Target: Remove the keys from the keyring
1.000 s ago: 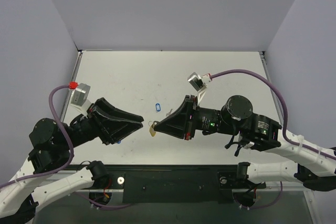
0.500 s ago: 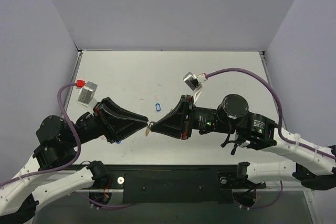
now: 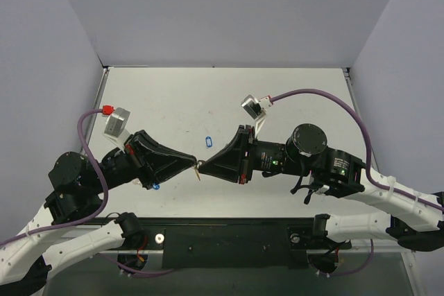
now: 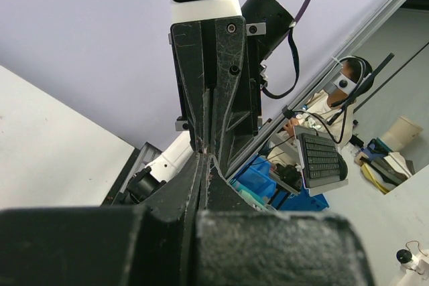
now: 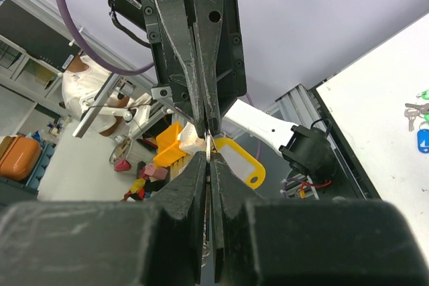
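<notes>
My two grippers meet tip to tip above the table's front middle. The left gripper (image 3: 191, 163) (image 4: 204, 157) and the right gripper (image 3: 202, 166) (image 5: 210, 155) are both shut. Between them hangs the keyring, its yellow tag (image 3: 198, 172) (image 5: 238, 164) dangling just beside the tips. In the right wrist view a thin silver metal piece, seen edge-on, runs from my right jaws up into the left gripper's fingers (image 5: 194, 65). I cannot tell whether it is a key or the ring. In the left wrist view the right gripper's fingers (image 4: 221, 85) stand straight above mine and the keyring is hidden.
A blue tag (image 3: 205, 142) (image 5: 423, 140) lies on the table just behind the grippers. Another small blue item (image 3: 155, 186) lies under the left arm. Walls enclose the table on three sides.
The left gripper has moved right and the right gripper slightly left, so the gap between their tips has closed around the keyring, which the right gripper was holding.
</notes>
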Controlling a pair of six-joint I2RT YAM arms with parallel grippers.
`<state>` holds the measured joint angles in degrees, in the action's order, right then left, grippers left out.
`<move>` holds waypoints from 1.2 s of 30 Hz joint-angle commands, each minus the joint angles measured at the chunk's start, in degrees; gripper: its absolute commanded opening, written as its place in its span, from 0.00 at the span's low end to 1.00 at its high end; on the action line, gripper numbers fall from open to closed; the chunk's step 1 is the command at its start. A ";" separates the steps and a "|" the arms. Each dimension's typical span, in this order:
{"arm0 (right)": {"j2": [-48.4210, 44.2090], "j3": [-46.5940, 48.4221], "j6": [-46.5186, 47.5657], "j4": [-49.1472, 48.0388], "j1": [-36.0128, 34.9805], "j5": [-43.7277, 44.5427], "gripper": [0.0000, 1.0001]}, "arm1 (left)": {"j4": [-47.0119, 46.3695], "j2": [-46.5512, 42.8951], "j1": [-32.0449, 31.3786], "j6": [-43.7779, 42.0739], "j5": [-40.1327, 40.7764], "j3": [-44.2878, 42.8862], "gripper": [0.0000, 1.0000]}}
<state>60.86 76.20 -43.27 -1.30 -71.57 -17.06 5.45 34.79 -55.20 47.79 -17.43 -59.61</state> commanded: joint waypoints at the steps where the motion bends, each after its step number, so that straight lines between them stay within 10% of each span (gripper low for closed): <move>1: -0.13 2.19 0.02 -4.59 0.38 -0.70 0.00 | 0.25 0.19 -0.26 -0.59 -1.55 -1.73 0.00; 15: 0.57 2.10 0.02 -2.74 0.20 -1.13 0.00 | 17.57 5.99 -0.26 -8.15 -11.22 -12.63 0.00; 36: 1.89 3.34 0.90 -1.07 -0.50 -1.40 0.00 | 16.78 10.12 -0.26 -5.95 -18.42 -12.45 0.00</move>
<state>60.97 77.19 -43.24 3.36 -72.12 -22.04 23.38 41.95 -54.96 40.32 -29.21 -72.25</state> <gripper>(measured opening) 0.005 0.016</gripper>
